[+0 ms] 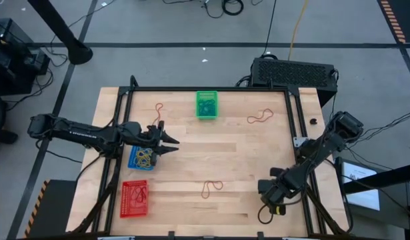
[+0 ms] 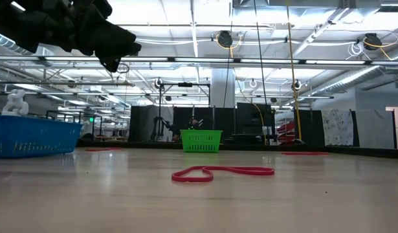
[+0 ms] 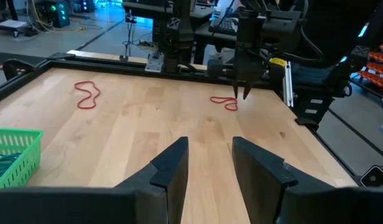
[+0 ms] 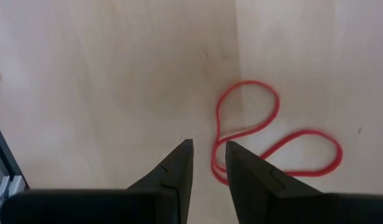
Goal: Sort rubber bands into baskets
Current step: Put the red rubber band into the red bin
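Observation:
My right gripper [image 4: 209,144] points down near the table's right near corner [image 1: 263,189], open, just above one end of a red rubber band [image 4: 266,134] that lies flat on the wood [image 3: 225,102]. Whether a fingertip touches it, I cannot tell. My left gripper [image 3: 210,140] is open with nothing between its fingers and hovers level over the blue basket [image 1: 141,158], which holds yellow bands. The red basket [image 1: 135,199] sits nearer and the green basket [image 1: 206,105] at the far middle. More red bands [image 1: 211,189] [image 1: 260,117] [image 1: 158,112] lie loose on the table.
A black frame rail [image 1: 293,133] runs round the table top. A large black box [image 1: 293,72] stands beyond the far right corner. The wood between the baskets and my right gripper holds only the loose bands.

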Motion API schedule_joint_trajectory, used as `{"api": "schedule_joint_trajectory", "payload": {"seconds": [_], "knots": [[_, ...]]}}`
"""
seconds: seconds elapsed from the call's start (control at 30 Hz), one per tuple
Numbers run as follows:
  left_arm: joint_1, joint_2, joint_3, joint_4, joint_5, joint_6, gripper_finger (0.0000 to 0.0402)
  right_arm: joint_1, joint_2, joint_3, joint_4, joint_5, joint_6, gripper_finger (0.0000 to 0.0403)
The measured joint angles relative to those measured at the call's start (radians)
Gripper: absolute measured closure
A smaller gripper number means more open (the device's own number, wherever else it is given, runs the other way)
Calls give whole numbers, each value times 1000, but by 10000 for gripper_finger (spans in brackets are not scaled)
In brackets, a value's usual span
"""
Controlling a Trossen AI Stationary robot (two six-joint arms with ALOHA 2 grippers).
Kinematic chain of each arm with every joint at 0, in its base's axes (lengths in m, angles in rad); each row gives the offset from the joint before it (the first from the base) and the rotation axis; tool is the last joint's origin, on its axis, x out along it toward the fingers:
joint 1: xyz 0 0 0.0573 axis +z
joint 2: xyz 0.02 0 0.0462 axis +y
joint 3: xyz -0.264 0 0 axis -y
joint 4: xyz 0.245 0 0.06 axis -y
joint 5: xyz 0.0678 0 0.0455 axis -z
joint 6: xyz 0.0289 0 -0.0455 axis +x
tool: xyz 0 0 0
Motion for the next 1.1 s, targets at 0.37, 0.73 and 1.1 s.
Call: {"api": "schedule_joint_trajectory", "payload": {"seconds": [0.37,0.73,1.1], "knots": [[0,0,0,-10,0,-1,270,56,1,-41,41,23,77,316],[0,0,0,-17,-1,0,270,62,1,-41,40,90,103,316],[0,0,0,-32,-2,0,270,93,23,-44,48,71,106,316]]}}
